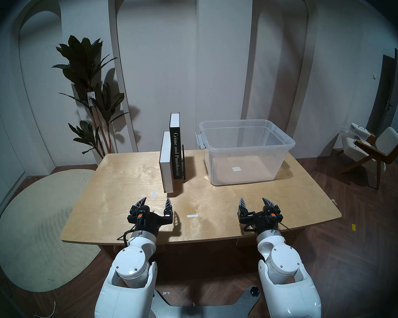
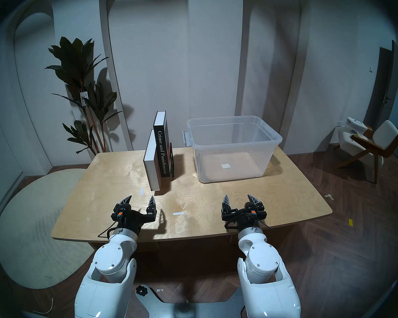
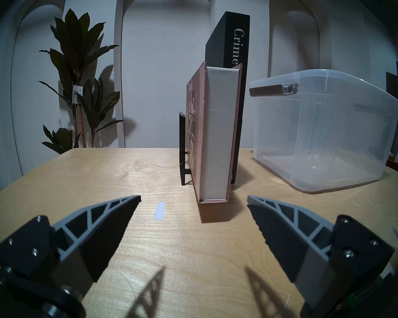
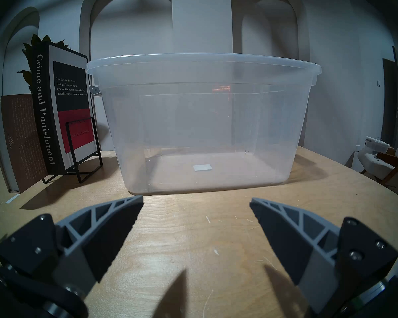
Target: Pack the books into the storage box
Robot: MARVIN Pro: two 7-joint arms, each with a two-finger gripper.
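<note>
Head pair looks down from above at the table [image 1: 129, 184] — both wrist cameras sit low, facing forward; all share the storage box [image 4: 202, 127].

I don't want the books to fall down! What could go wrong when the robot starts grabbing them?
1. The reddish-brown book stands upright against the Crime and Punishment book in the thin wire book rack. Pulling one out might tip the other.
2. Both are thick, so the open left gripper may slip.
3. The storage box has tall walls; a book carried low could bump its rim.
</note>
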